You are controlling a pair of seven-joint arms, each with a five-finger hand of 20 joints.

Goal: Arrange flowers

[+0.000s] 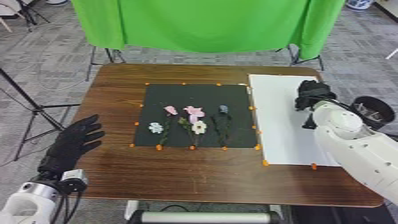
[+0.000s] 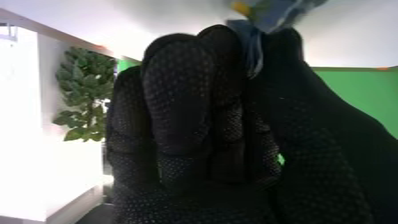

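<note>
- the left hand is by the table's left edge, its fingers straight and wide apart, with nothing in them.
- the right hand is over the far part of the white sheet, toward the right side of the table.
- in the right wrist view, the right hand has a blurred blue thing pinched narrowly between thumb and fingertip; a bit of yellow shows at it. i can't tell its full shape.
- the flowers lie on the dark mat, to the left of the white sheet, their stems running toward the mat's near edge.
- the small white flower is the leftmost, with the small pink flower just beside it, farther from the robot and a little to the right.
- the large pink flower is near the middle of the mat, and the cream flower is just on the near side of it.
- the dark bluish flower is the rightmost, its head toward the far side and dark greenery along its stem.
- small orange markers dot the edges of the mat and the sheet.
- a black bin stands beside the table, past its right edge.
- a green cloth hangs beyond the far edge of the table.
- a leafy plant shows in the background of the right wrist view.
</note>
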